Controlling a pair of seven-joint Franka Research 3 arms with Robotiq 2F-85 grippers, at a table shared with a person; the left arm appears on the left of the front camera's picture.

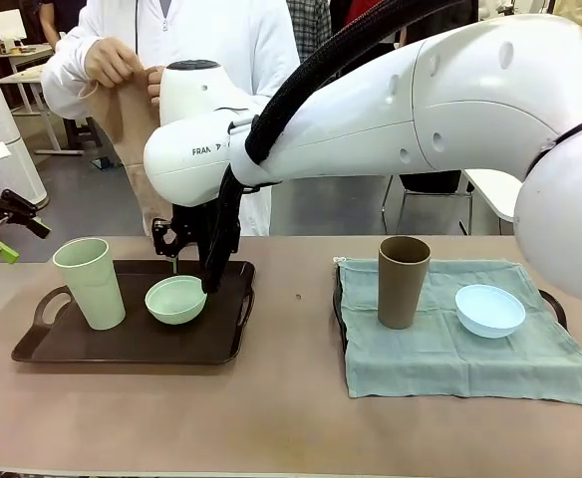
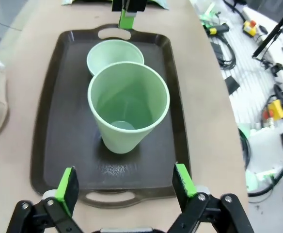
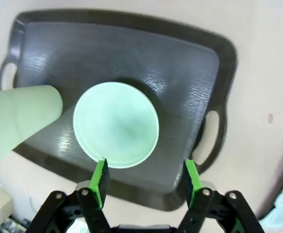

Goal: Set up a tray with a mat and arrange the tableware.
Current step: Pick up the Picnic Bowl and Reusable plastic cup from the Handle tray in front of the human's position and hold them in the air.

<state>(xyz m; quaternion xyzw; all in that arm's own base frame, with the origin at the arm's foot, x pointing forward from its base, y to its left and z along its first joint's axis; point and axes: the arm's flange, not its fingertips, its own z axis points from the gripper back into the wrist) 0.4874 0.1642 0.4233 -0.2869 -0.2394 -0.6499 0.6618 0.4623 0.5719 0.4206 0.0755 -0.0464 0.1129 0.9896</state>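
A dark brown tray (image 1: 132, 344) lies at the left of the table. On it stand a pale green cup (image 1: 90, 282) and a mint green bowl (image 1: 176, 299). My right gripper (image 1: 193, 273) hangs open just above the bowl's far rim. In the right wrist view the bowl (image 3: 116, 124) lies ahead of the open right gripper (image 3: 146, 177), one fingertip (image 3: 101, 174) near its rim. My left gripper (image 2: 124, 182) is open over the tray's near handle, facing the cup (image 2: 127, 107). At the right a grey-green mat (image 1: 450, 349) covers a second tray (image 1: 557, 305), with a brown cup (image 1: 402, 281) and a light blue bowl (image 1: 489, 310) on it.
A person in a white coat stands at the far side and holds a tan cloth (image 1: 124, 119) in both hands above the left tray. Bare table stretches along the front edge and between the two trays. Cables and tools (image 2: 272, 107) lie off the table beside the left arm.
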